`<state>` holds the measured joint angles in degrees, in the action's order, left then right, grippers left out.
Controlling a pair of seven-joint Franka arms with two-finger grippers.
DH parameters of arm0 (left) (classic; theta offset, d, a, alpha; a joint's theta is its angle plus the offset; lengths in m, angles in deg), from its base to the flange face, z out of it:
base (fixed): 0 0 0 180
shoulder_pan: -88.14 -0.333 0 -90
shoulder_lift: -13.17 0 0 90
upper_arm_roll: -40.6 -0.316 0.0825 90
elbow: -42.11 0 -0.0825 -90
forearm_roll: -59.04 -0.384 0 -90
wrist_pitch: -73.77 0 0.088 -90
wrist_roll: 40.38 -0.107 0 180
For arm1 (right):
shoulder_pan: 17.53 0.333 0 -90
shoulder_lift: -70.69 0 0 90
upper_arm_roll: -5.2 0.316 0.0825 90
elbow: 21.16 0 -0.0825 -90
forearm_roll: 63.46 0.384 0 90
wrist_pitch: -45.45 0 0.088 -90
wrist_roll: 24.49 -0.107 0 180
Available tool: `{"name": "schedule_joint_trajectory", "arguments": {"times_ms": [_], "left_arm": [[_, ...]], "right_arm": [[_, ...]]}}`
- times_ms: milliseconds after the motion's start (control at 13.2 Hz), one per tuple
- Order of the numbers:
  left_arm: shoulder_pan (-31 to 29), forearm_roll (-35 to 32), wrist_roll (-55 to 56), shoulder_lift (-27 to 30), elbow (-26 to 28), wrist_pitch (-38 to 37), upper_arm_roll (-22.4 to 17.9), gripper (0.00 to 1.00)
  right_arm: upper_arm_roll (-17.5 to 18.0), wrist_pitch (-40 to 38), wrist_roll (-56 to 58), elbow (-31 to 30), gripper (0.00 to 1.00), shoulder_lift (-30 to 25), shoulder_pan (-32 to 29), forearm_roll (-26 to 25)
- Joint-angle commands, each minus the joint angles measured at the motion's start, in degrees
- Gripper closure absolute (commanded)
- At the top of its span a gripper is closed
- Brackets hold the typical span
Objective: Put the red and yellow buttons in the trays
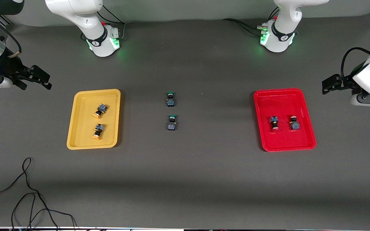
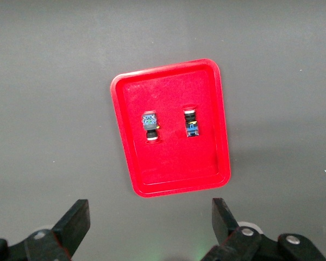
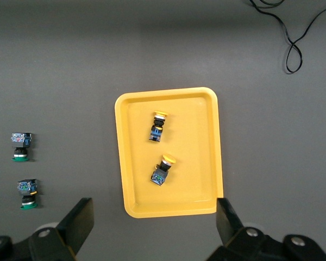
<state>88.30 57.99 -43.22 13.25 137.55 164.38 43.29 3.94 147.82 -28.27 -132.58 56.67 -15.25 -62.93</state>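
Observation:
Two yellow-capped buttons (image 1: 101, 110) (image 1: 98, 131) lie in the yellow tray (image 1: 82, 141). Two red-capped buttons (image 1: 274, 123) (image 1: 294, 123) lie in the red tray (image 1: 284, 99). My right gripper (image 1: 39, 80) is open and empty, up over the table at the right arm's end, beside the yellow tray. Its wrist view shows the yellow tray (image 3: 190, 130), its buttons (image 3: 157, 126) (image 3: 163, 170) and the gripper (image 3: 155, 223). My left gripper (image 1: 326, 85) is open and empty over the table at the left arm's end, beside the red tray (image 2: 168, 163) with its buttons (image 2: 150, 126) (image 2: 190, 122). The left gripper (image 2: 150, 223) holds nothing.
Two green-capped switches (image 1: 170, 98) (image 1: 171, 122) lie on the table midway between the trays; they also show in the right wrist view (image 3: 20, 145) (image 3: 27, 192). A loose black cable (image 1: 27, 192) lies near the front edge at the right arm's end.

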Motion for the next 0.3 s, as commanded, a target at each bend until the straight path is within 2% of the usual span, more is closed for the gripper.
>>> {"name": "schedule_joint_trajectory", "arguments": {"times_ms": [0,226], "left_arm": [[0.98,0.70,-0.14,1.15,0.54,-0.78,-1.02,0.00],[1.15,0.70,0.12,1.15,0.54,-0.87,-0.93,0.00]], "right_arm": [[0.20,-0.76,0.97,1.39,0.00,0.92,-0.26,-0.35],[0.20,-0.76,1.06,1.39,0.00,1.10,-0.26,-0.35]]}}
